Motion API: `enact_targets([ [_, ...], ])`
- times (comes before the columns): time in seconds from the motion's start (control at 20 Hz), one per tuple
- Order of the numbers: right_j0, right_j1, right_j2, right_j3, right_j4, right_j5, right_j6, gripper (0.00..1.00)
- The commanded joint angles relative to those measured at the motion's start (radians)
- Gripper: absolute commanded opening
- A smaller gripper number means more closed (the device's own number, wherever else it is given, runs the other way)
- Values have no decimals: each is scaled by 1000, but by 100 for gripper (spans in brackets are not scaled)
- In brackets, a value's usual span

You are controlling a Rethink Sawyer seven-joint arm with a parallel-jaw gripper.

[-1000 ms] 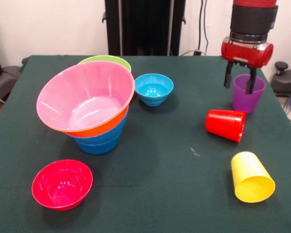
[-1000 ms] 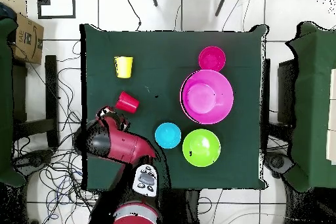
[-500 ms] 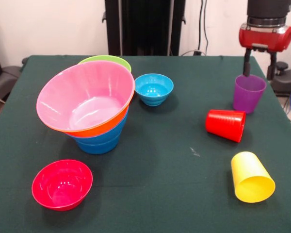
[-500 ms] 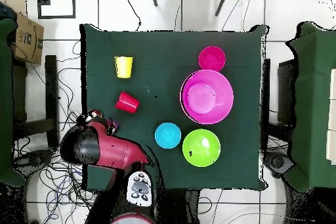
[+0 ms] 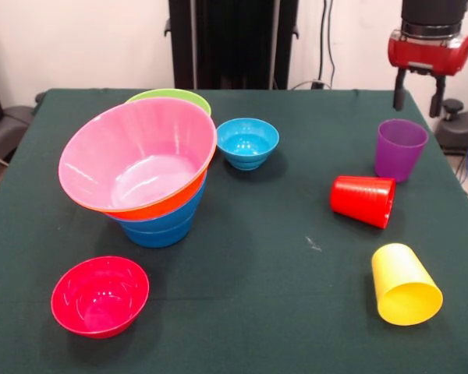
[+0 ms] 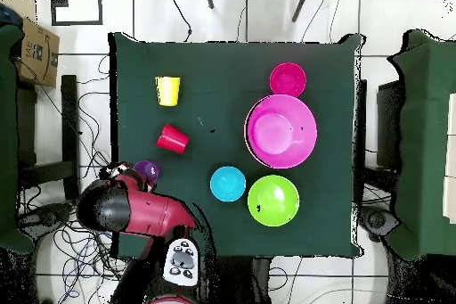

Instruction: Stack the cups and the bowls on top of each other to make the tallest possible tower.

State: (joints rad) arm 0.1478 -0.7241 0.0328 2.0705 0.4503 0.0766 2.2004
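Red-housed, the gripper (image 5: 416, 92) hangs above the table with its two dark fingers (image 5: 398, 93) spread apart and nothing between them. It sits at about one o'clock from the purple cup (image 5: 400, 149), clear of the rim and not touching it. That translucent tumbler stands upright on the green tablecloth (image 5: 265, 273). Just beside it, at seven o'clock, the red cup (image 5: 363, 200) lies on its side, its mouth turned to the right in the front view. At five o'clock from the red cup, a little apart, the yellow cup (image 5: 405, 285) also lies on its side, its mouth facing the camera in the front view.

Well apart, at nine o'clock from the cups, stands the tower (image 5: 144, 175): blue bowls at the base, then the orange bowl (image 5: 168, 204), then the pink bowl (image 5: 136, 152) on top, tilted toward the camera. The green bowl (image 5: 171, 97) peeks out behind it at twelve o'clock. The light-blue bowl (image 5: 247, 142) sits alone at two o'clock from the tower, and the small red bowl (image 5: 100, 295) rests upright at seven o'clock.
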Motion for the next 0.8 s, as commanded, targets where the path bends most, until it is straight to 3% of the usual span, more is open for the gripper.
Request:
enact_targets([
  [0.05, -12, 116, 2, -35, -63, 65, 54, 100],
  [0.4, -107, 184, 116, -29, -101, -122, 119, 100],
  [0.6, -109, 228, 126, -50, -113, -166, 134, 100],
  [0.8, -79, 256, 97, -83, -101, -144, 111, 100],
])
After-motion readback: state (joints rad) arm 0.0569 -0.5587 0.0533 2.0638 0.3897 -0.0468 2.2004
